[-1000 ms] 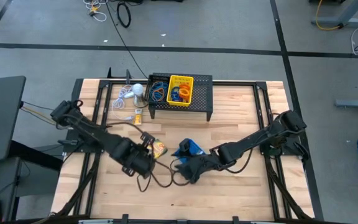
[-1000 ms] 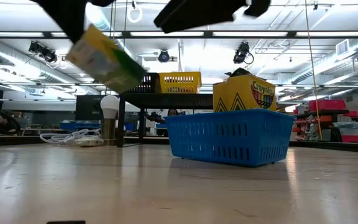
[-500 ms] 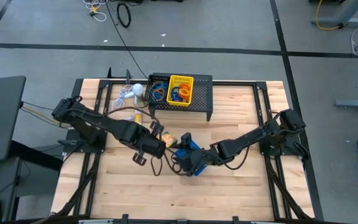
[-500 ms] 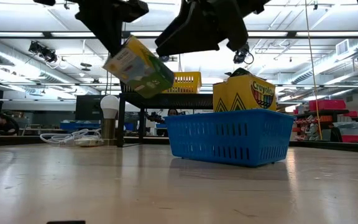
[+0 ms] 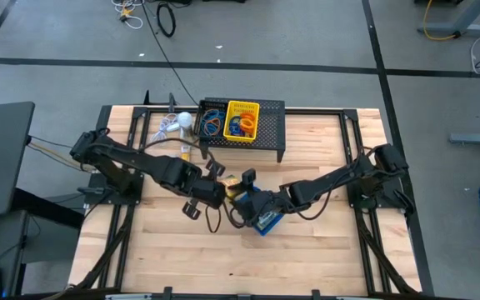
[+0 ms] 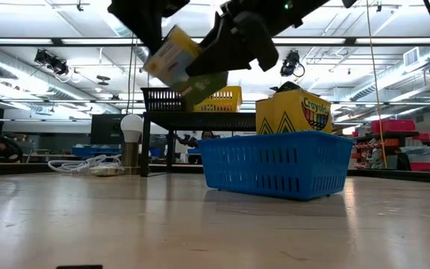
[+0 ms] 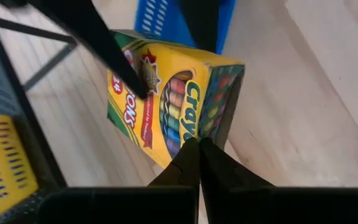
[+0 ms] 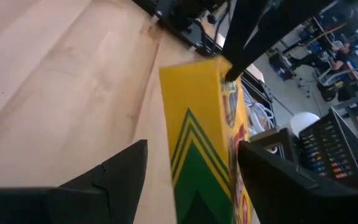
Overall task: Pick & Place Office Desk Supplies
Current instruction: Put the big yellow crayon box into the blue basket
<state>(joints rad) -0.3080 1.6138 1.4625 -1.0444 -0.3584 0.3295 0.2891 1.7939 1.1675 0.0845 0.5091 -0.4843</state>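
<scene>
A yellow-green crayon box [image 7: 173, 93] hangs tilted in the air beside the blue mesh tray [image 6: 275, 164], with my left gripper [image 7: 196, 155] shut on it. My right gripper [image 8: 193, 146] is open, reaching over the tray from the table's right. Its two fingers stand on either side of the same box [image 8: 194, 112]. A second crayon box [image 6: 297, 112] stands upright in the blue tray. The yellow tray [image 5: 242, 119] and the black tray [image 5: 212, 121], holding coloured rubber bands, sit on the black mesh stand. My left gripper pinches the crayon box between its two fingers at the edge of one end [image 7: 188, 140]. The fingers slant down from above, from the table's left. The box hangs tilted and clear of the table. My right gripper: I cannot tell whether its open fingers [image 8: 266, 174] touch the box.
The black mesh stand [image 5: 273, 133] is at the table's far middle. A white round object [image 5: 185, 119] with its cord lies left of it. A small yellow thing [image 5: 185, 153] lies on the table near the stand's left leg. Bare wood stretches along the near side.
My left gripper has carried the crayon box toward the table's right and far side and slightly up, toward the right gripper, and the box has turned in the hold. My right gripper has moved toward the far edge over the blue tray, coming around the box, and stayed open.
</scene>
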